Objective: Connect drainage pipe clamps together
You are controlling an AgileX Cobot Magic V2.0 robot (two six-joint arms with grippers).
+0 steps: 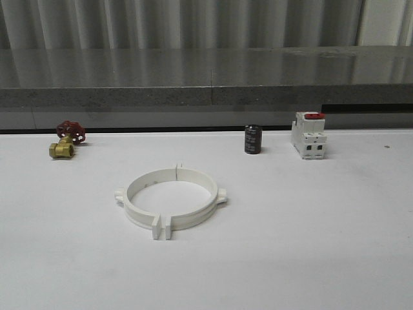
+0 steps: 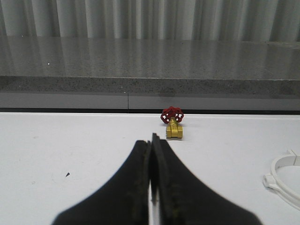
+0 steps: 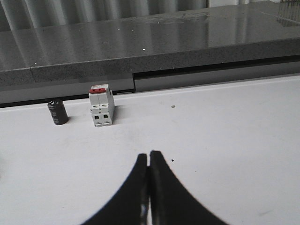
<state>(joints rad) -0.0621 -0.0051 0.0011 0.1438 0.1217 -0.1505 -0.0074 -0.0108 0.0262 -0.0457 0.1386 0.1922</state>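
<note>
The two white drainage pipe clamps [image 1: 171, 197] lie on the white table as one wide ring, their flat end tabs side by side at the front and at the back, a small lug on each side. An edge of that ring [image 2: 284, 180] shows in the left wrist view. My left gripper [image 2: 151, 143] is shut with nothing between its black fingers, over bare table, pointing toward the brass valve. My right gripper [image 3: 149, 155] is also shut and empty, over bare table, well short of the white block.
A brass valve with a red handwheel [image 1: 66, 138] sits at the back left. A black cylinder [image 1: 252, 139] and a white block with a red top [image 1: 308, 134] stand at the back right. A grey stone ledge [image 1: 206, 81] runs along the table's far edge.
</note>
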